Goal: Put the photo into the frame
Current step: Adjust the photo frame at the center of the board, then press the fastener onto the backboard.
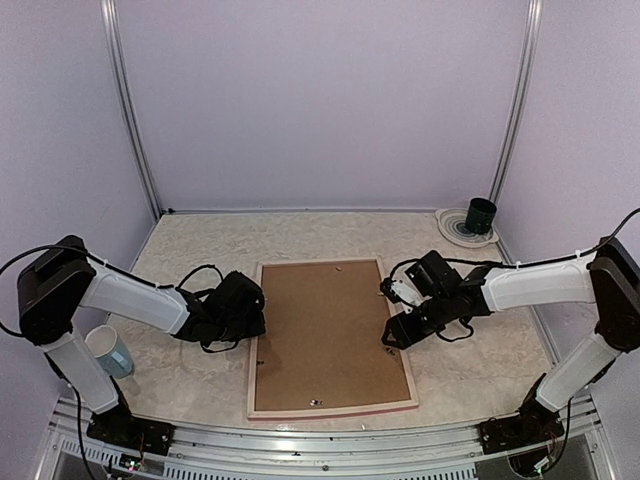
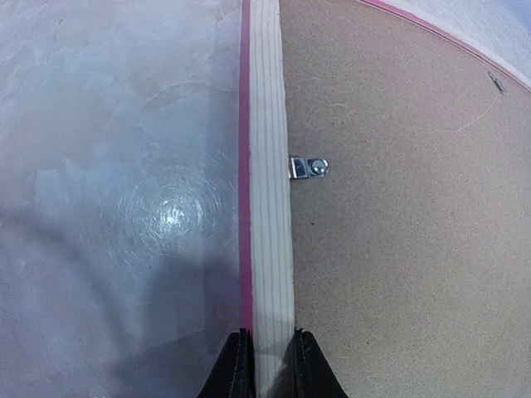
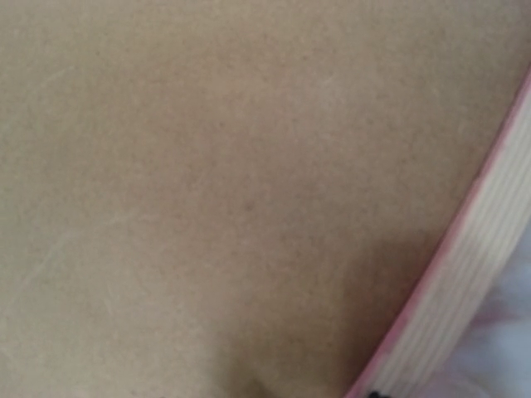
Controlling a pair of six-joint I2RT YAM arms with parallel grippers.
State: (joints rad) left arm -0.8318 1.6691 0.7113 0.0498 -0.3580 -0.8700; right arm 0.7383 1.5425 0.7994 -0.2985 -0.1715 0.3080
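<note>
Face down on the marbled surface [image 1: 300,235] lies the frame [image 1: 335,409], its pale wood back and brown backing board [image 1: 330,330] turned up, with a thin pink-red edge showing along the outside. It sits between the two arms, near the front of the surface, its long sides running away from the bases.

The left pincer [image 2: 269,347] is at the frame's left rail, a little below the middle of that side. Seen from the left wrist, its two dark fingers [image 2: 235,369] straddle the pale rail, one on the pink outer edge and the other on the inner side by the board, clamped onto the wood. Further along the same rail, a small metal turn clip [image 2: 309,167] lies across the seam from wood to board.

The right pincer [image 1: 392,338] is at the opposite rail, low over the frame's right edge. Its wrist camera gives only a blurred close view of board and striped wood, so it cannot be told whether that pincer is released or clenched.

A pale mug [image 1: 108,350] stands on the surface beside the left arm, well apart from the frame. In the far right corner, a dark cup [image 1: 481,214] stands on a round plate [image 1: 455,232].
</note>
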